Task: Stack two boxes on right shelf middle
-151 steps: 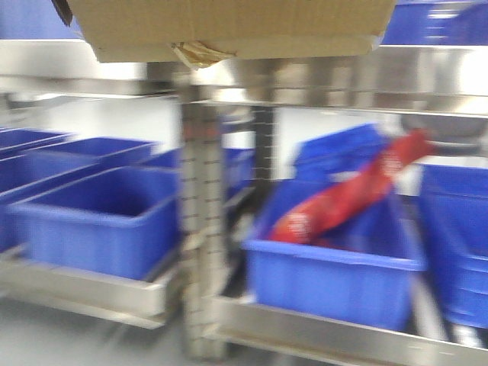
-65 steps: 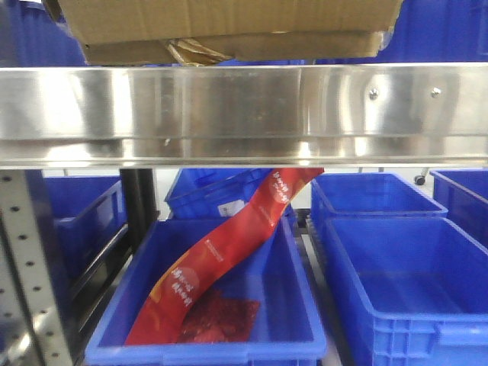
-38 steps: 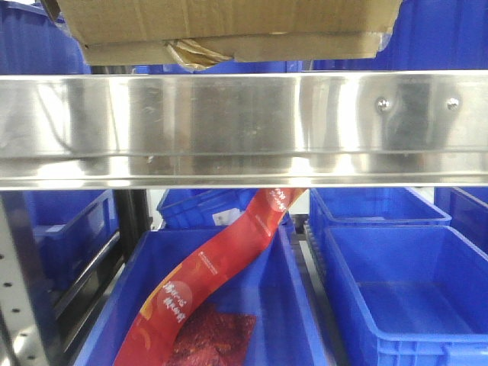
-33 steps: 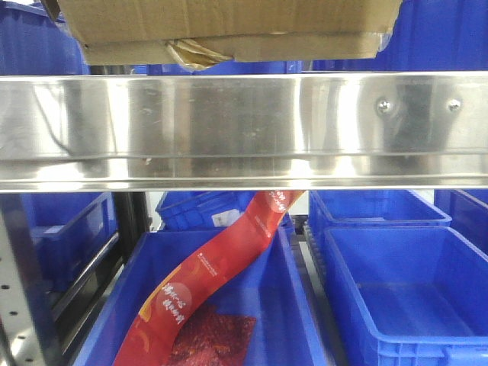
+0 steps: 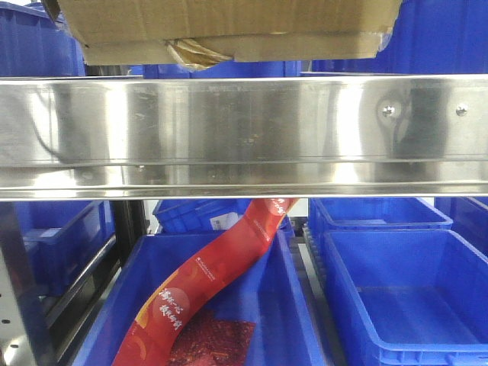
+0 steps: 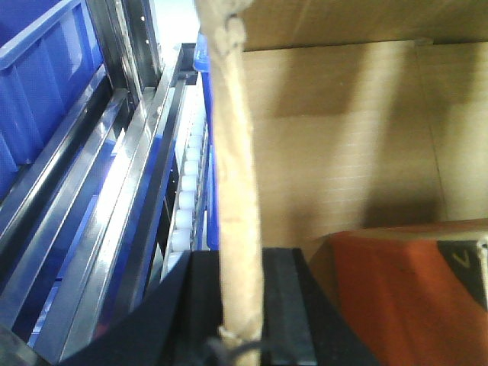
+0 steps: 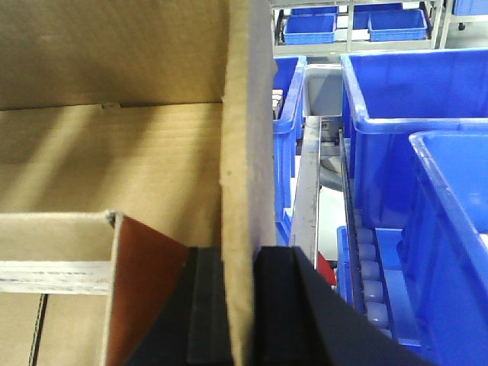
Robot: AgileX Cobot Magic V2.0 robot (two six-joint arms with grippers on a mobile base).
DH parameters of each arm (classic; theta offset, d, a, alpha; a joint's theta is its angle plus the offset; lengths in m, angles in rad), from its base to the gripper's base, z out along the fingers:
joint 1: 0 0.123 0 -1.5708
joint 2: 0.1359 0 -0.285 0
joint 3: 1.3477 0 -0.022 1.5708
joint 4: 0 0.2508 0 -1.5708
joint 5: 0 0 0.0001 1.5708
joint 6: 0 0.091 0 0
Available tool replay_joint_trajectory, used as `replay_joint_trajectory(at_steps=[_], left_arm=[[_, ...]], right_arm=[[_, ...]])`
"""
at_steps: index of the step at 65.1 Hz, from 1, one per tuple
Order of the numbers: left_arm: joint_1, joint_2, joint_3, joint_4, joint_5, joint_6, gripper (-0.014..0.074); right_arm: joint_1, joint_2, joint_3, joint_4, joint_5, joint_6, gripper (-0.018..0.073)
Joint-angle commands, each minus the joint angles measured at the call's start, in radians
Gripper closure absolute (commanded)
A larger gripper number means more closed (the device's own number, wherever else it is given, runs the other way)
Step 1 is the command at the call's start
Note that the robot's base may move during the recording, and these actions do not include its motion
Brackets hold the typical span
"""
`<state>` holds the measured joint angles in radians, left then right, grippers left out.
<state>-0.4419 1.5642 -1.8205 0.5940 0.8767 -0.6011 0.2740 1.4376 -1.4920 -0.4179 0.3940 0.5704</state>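
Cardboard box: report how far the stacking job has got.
Done: the cardboard box is lifted above the steel shelf rail. In hand: the left end effector pinches one open wall, the right end effector the opposite wall; a smaller box sits inside it. Left: setting it down on the shelf. Whether a second box waits there cannot be told from these views.

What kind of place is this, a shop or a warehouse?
Probably a warehouse or stockroom: stainless-steel shelf racks hold rows of blue plastic bins, and a cardboard box is held above the rail.
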Motion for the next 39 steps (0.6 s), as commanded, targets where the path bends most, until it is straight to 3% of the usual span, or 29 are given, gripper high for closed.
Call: replay_joint_trajectory(at_steps=[1,13,22,25,31,34,39], left_arm=[[0.002,-0.012,-0.009,0.019,-0.036,0.000,0.0707],[0.002,-0.012,-0.009,0.019,-0.036,0.000,0.0707],[0.007,-0.012,-0.009,0.001,-0.030,0.000,0.0707],[0.029,-0.012,-0.009,-0.046,-0.020,0.007,0.0707],[0.086,-0.009,-0.009,-0.207,-0.029,0.137,0.0707],[0.114,-0.009,-0.009,-0.276,-0.037,0.203,0.0707],[0.153,-0.009,-0.009,-0.329,-0.041,0.240,0.0707]], right_arm=[[-0.002,-0.015,-0.014,-0.006,-0.074,0.004,0.0711],[-0.002,-0.015,-0.014,-0.002,-0.069,0.004,0.0711],[0.010,-0.015,-0.014,0.114,0.007,0.004,0.0711],[0.029,-0.015,-0.014,0.116,0.049,0.004,0.0711],[0.097,-0.013,-0.014,0.103,0.103,0.007,0.0690],[0.127,-0.008,-0.014,0.057,0.108,0.040,0.0691],[0.167,0.007,-0.020,-0.063,0.119,0.166,0.0690]])
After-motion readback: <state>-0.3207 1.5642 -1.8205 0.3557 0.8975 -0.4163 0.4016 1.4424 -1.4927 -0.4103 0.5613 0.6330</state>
